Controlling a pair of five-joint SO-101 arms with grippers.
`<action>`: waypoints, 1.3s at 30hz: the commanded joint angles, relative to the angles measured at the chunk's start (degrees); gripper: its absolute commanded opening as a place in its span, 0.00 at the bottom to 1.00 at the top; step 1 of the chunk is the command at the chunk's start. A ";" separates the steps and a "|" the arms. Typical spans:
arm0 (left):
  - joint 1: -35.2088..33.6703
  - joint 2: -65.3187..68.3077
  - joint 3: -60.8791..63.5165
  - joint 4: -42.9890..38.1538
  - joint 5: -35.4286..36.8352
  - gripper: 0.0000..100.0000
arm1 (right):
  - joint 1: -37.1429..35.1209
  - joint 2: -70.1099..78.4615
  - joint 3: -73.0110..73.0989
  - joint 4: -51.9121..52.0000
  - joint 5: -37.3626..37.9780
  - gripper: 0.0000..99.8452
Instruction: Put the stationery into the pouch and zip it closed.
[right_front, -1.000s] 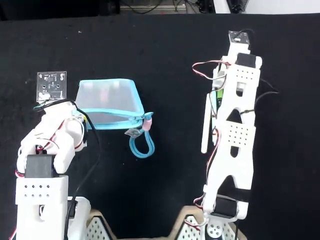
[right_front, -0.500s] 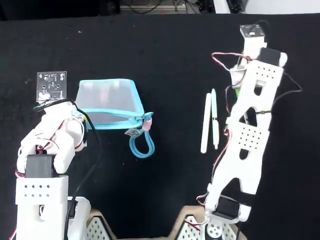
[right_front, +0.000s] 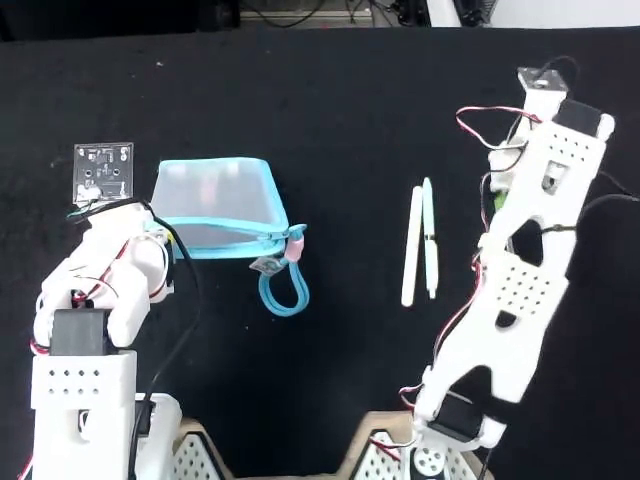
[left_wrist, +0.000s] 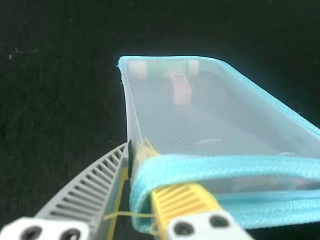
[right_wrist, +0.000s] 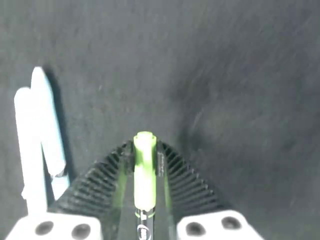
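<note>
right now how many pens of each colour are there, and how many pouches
white pen: 1
light blue pen: 1
green pen: 1
pouch: 1
total: 4

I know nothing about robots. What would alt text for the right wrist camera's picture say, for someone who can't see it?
The right gripper is shut on a green pen. Off to one side, a white pen and a light blue pen lie side by side on the black table.

Contents of pouch (left_wrist: 200, 120) blurred through mesh, green pen (right_wrist: 144, 165) base cut off
</note>
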 joint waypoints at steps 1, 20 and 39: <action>0.40 -0.35 -0.75 -0.97 0.26 0.03 | 0.62 -10.33 10.86 -0.70 1.41 0.01; 0.66 -0.53 0.40 -1.32 0.26 0.03 | 14.51 -38.99 71.08 -37.98 23.47 0.01; 0.66 -0.53 0.40 -1.23 0.35 0.03 | 14.24 -51.21 87.16 -45.27 26.81 0.15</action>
